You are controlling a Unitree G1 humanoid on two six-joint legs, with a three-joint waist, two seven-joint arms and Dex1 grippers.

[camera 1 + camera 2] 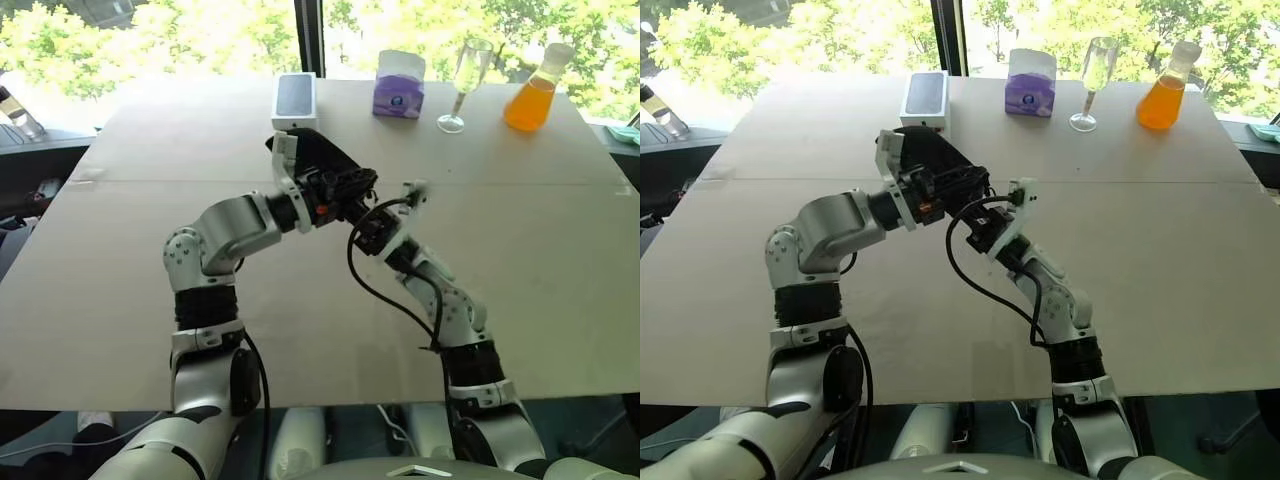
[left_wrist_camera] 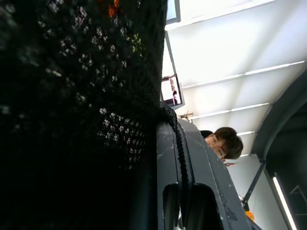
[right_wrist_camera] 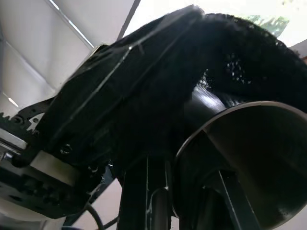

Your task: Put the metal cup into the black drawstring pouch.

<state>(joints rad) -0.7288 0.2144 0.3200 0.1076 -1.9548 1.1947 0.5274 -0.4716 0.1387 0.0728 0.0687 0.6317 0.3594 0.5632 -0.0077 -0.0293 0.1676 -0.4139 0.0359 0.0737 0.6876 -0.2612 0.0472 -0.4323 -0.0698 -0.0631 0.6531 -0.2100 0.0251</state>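
While both arms meet above the middle of the bench point(image 1: 120, 300), the black pouch point(image 1: 322, 158) hangs in the air between them, lifted off the top. The left hand point(image 1: 345, 190) is closed tight on the pouch; up close, the black cloth point(image 2: 81, 110) bunches beside its fingers point(image 2: 192, 191) and a thin cord point(image 2: 178, 139) runs along one finger. The right hand point(image 1: 385, 222) is closed too, and it grips the rim of the metal cup point(image 3: 249, 163). The cup's round open mouth sits right at the pouch's mouth, with black cloth point(image 3: 230, 52) draped over its far side.

From the head camera the cup is hidden behind the hands and the pouch, so how deep it sits cannot be told.

At the far edge of the bench stand a white box point(image 1: 294, 100) with a dark top, a purple tissue pack point(image 1: 399, 88), a tall clear glass point(image 1: 463, 85) and a flask of orange drink point(image 1: 535, 92). The writing on the tissue pack is too small to read.

A person's head point(image 2: 224, 143) peeks past the left hand, partly cut off.
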